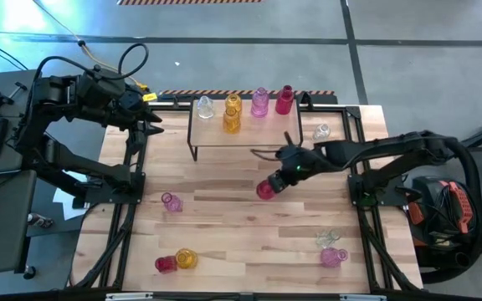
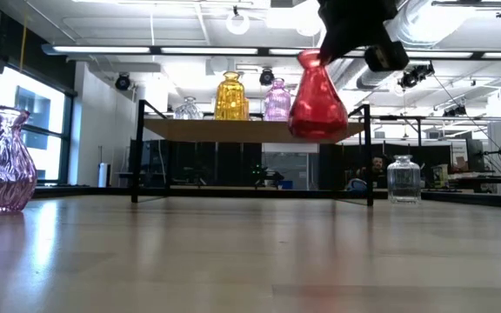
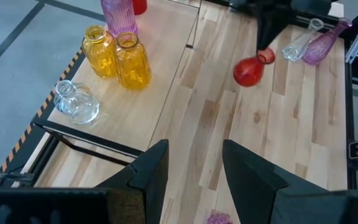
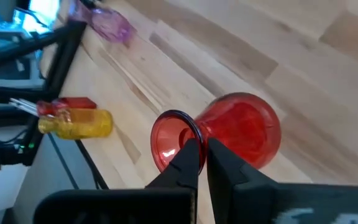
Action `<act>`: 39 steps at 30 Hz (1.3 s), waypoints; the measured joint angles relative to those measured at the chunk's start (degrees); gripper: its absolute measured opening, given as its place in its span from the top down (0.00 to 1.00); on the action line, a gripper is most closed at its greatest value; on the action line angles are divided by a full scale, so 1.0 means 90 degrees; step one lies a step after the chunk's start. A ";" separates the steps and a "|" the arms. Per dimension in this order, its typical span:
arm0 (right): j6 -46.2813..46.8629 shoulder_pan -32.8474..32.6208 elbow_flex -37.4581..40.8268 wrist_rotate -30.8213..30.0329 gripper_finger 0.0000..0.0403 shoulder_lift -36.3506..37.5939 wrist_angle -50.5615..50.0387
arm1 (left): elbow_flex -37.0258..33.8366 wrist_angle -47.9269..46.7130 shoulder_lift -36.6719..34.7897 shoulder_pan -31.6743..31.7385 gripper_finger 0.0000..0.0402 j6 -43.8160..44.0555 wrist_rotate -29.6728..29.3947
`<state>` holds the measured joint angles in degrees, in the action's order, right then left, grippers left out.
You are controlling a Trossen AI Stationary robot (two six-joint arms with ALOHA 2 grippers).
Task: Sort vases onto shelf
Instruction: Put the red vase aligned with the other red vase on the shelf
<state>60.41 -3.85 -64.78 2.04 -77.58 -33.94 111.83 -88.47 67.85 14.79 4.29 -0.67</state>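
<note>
My right fingers (image 4: 197, 152) are pinching the rim of a red vase (image 1: 265, 190). They hold it up in the air above the tabletop (image 1: 241, 242), just near of the shelf (image 1: 249, 134). In the low view the red vase (image 2: 317, 103) hangs tilted in front of the shelf top, touching nothing below it.

My left fingers (image 3: 194, 171) wait far back by the left end of the shelf. They are a little apart and hold nothing.

Four or five vases already stand on the shelf: a clear one (image 1: 204, 107), an amber-yellow one (image 1: 232, 113), a pink one (image 1: 260, 101) and a red one (image 1: 284, 99). The left wrist view seems to show two yellow ones side by side (image 3: 117, 57).

I think the job is less than half done. Left on the tabletop are a pink vase (image 1: 171, 201), a red and a yellow one lying together (image 1: 176, 260), a clear and a pink one at the near right (image 1: 331, 249), and a clear one (image 1: 321, 130) right of the shelf.

The clear vases are hard to see. I cannot tell how many lie at the near right.
</note>
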 joint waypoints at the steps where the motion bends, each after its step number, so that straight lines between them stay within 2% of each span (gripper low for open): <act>1: -0.0052 0.0062 0.0000 0.0002 1.00 0.0084 -0.0021 | 0.0000 0.0000 0.0000 0.0000 0.65 0.0001 -0.0002; 17: -0.1004 0.1667 -0.0002 0.0614 1.00 0.1160 -0.0371 | 0.0000 0.0001 0.0000 0.0000 0.65 0.0003 -0.0008; 34: -0.2058 0.3623 -0.0002 0.1998 1.00 0.1217 -0.0368 | 0.0000 0.0002 0.0000 0.0002 0.65 0.0181 -0.0191; 39: -0.2351 0.4165 -0.0002 0.2190 1.00 0.1217 -0.0369 | 0.0000 0.0003 0.0002 0.0002 0.65 0.0188 -0.0191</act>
<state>39.26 33.64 -64.79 21.75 -66.63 -37.27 111.83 -88.44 67.88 14.81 5.98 -2.39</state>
